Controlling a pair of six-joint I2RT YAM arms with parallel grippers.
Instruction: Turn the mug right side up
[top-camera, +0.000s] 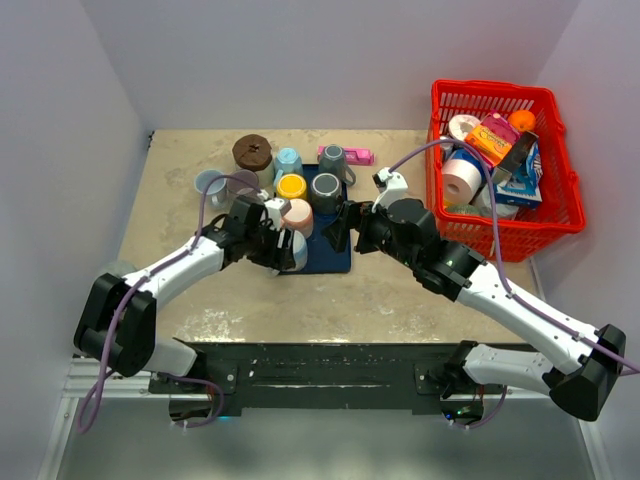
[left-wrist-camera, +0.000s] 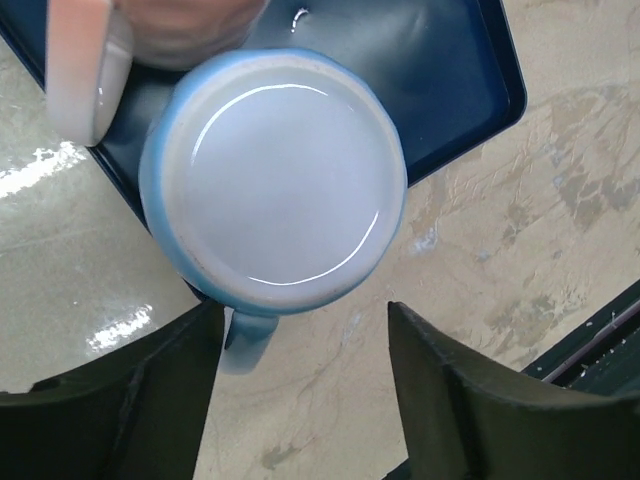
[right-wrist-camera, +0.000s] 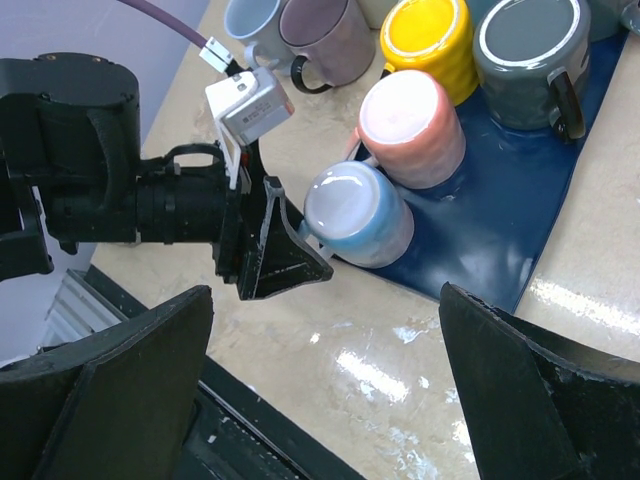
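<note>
A light blue mug (top-camera: 299, 251) (left-wrist-camera: 275, 180) (right-wrist-camera: 360, 215) stands upside down, white base up, on the near left corner of the dark blue tray (top-camera: 335, 258) (left-wrist-camera: 470, 80) (right-wrist-camera: 500, 220). Its handle (left-wrist-camera: 248, 335) points off the tray toward my left gripper (top-camera: 284, 250) (left-wrist-camera: 300, 390) (right-wrist-camera: 290, 255). That gripper's jaws are apart, the handle lying just inside the left finger (left-wrist-camera: 150, 390). My right gripper (top-camera: 336, 228) (right-wrist-camera: 325, 390) hangs wide open over the table beside the tray, holding nothing.
A pink mug (top-camera: 297, 214) (right-wrist-camera: 412, 125) stands upside down against the blue one. Yellow (right-wrist-camera: 430, 35) and grey (right-wrist-camera: 530, 55) mugs share the tray. More mugs (top-camera: 252, 152) sit behind it. A red basket (top-camera: 566, 180) of items stands at the right.
</note>
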